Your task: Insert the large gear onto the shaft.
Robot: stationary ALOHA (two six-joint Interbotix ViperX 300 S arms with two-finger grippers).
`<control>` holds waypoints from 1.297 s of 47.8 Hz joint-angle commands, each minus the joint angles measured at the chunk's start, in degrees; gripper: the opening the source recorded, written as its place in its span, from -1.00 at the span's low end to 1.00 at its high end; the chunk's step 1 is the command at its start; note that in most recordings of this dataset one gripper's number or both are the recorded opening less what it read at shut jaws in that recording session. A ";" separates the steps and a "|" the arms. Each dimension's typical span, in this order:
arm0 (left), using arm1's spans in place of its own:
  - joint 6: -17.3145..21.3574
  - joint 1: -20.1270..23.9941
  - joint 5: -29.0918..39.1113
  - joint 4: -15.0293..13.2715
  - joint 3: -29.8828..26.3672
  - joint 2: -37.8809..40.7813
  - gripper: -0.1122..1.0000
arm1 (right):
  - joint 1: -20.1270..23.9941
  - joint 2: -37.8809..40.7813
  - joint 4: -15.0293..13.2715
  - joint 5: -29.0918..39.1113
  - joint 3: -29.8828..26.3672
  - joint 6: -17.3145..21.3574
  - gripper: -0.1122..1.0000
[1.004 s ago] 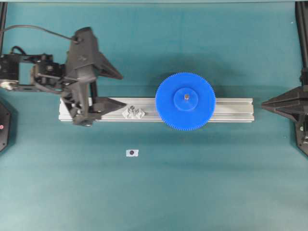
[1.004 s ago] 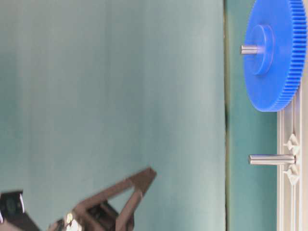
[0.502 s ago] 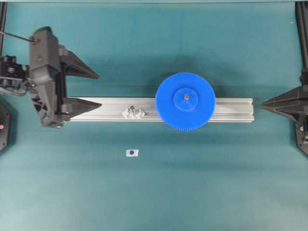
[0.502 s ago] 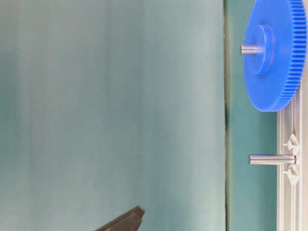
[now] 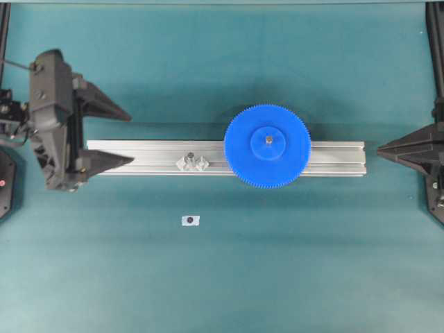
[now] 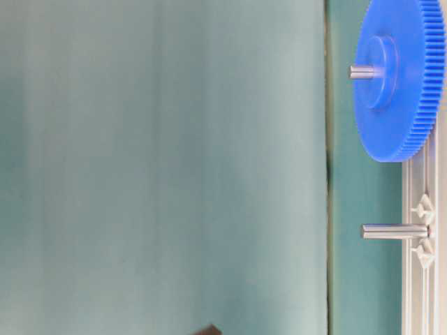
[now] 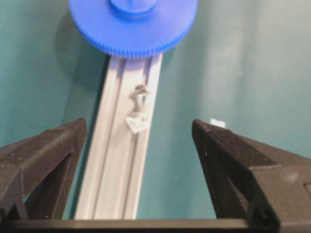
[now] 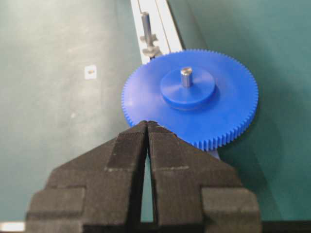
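The large gear [image 5: 243,149], a big blue toothed disc, lies flat on the rail with the shaft [image 5: 268,139] poking up through its raised hub; the table-level view shows the same gear [image 6: 412,91] and shaft tip [image 6: 362,71]. My left gripper [image 5: 131,138] is open and empty at the rail's left end, far from the gear. In the left wrist view its fingers [image 7: 48,155] straddle the rail. My right gripper [image 5: 380,149] is shut and empty just off the rail's right end, its tips [image 8: 147,123] pointing at the gear [image 8: 228,111].
The aluminium rail [image 5: 333,158] runs left to right across the teal table. A second, bare metal pin [image 5: 191,163] on clear diamond-shaped pieces stands on the rail between my left gripper and the gear. A small white tag with a dark dot [image 5: 190,220] lies in front of the rail.
My left gripper has pulled back to the left along the rail, still open, and has almost left the table-level view. The gear and the right gripper have not moved.
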 commanded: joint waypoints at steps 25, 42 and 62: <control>5.36 -3.16 -0.70 0.09 2.99 -7.65 0.76 | -0.09 0.44 0.09 -1.58 -0.09 0.62 -0.62; 5.19 -3.25 -1.49 0.09 3.69 -7.82 0.76 | -0.18 0.44 0.09 -1.76 0.09 0.53 -0.62; 5.19 -3.25 -1.76 0.00 4.04 -7.91 0.76 | -0.18 0.44 0.09 -2.02 0.09 0.53 -0.62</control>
